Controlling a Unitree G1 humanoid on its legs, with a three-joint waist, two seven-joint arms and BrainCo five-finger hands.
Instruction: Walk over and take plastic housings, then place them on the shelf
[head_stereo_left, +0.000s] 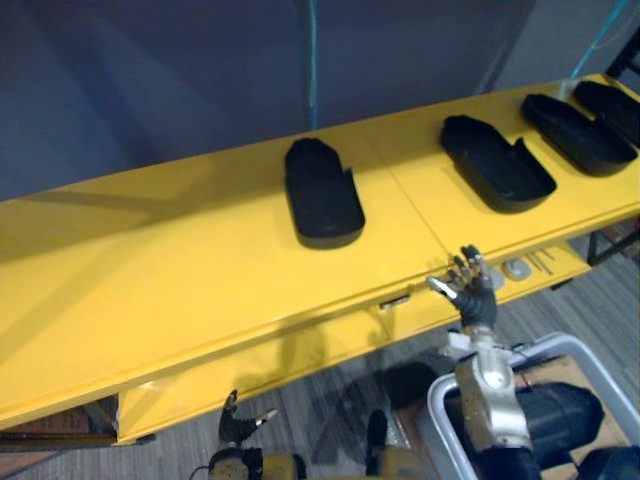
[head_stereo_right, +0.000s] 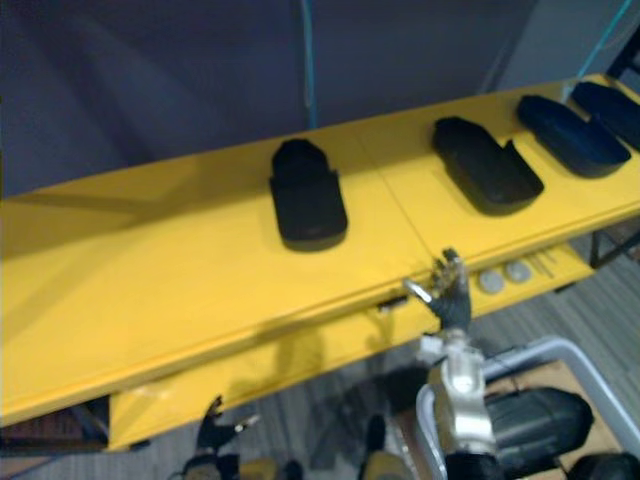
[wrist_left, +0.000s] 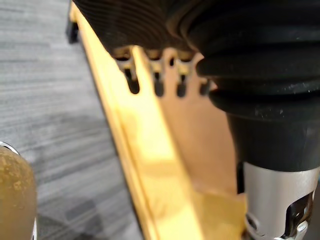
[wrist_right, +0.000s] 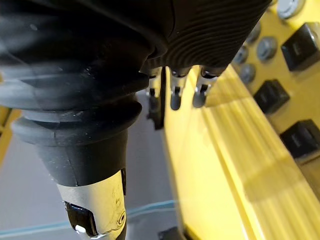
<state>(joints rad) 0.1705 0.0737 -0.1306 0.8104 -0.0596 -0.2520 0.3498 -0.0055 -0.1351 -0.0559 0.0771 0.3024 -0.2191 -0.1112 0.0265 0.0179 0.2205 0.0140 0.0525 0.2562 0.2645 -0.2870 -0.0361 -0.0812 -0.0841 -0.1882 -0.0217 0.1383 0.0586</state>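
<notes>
Left eye view showing black moulded plastic housings (head_stereo_left: 322, 195) lying spaced along long yellow surface (head_stereo_left: 150, 260). Right hand (head_stereo_left: 474, 292) hovering at front edge, fingers straight, empty. Left hand (head_stereo_left: 238, 425) hanging lower, in front of edge, fingers relaxed, empty. Likely light, stiff, smooth hollow shells; pinching over raised side wall probably holding best.
</notes>
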